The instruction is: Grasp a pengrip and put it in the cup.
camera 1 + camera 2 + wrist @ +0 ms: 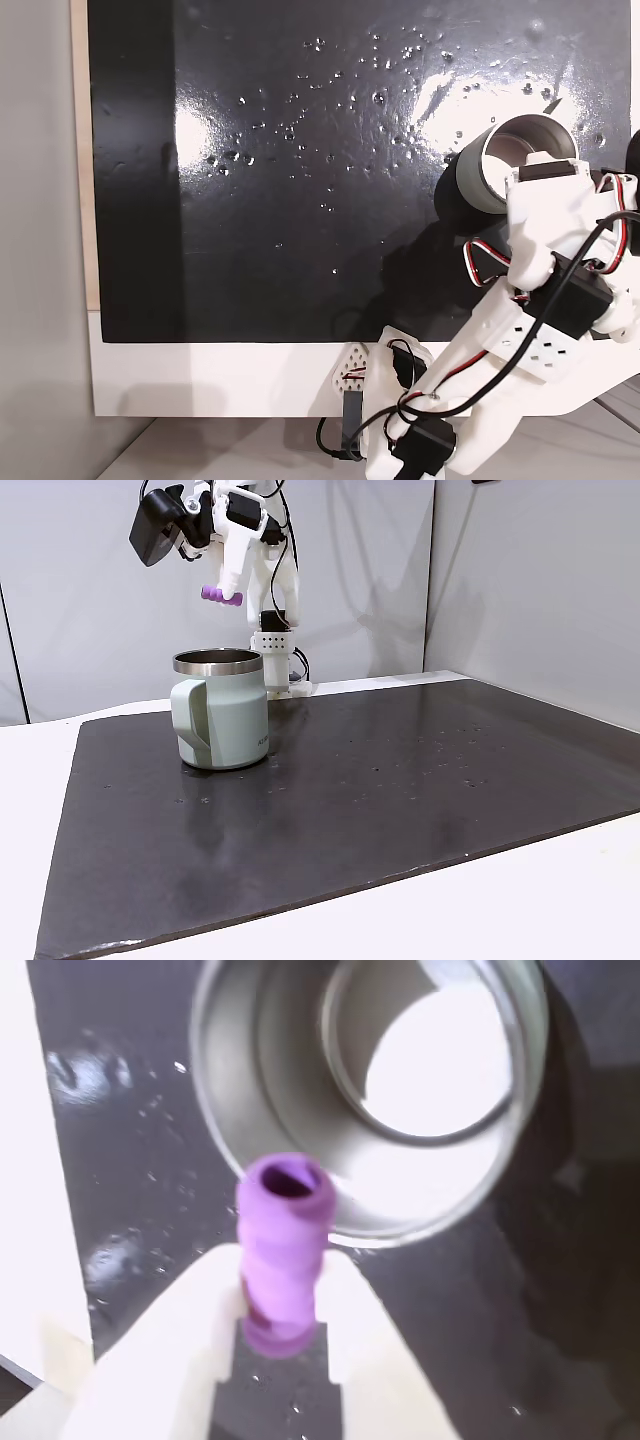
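Pale fingers (180,1330) of the hand (283,1305) pinch the pengrip (283,1250) at its lower half, open end jutting forward. Cup (370,1090) sits just below and ahead of the hand, mouth up, on the dark mat (400,780). Pengrip looks light, soft, ribbed; likely squashes under pressure, so a mid-body hold suits. Release still to come.

purple ribbed pengrip (280,1250), pale green cup (221,709) with silver inside, white gripper (280,1335), black speckled mat (400,780)
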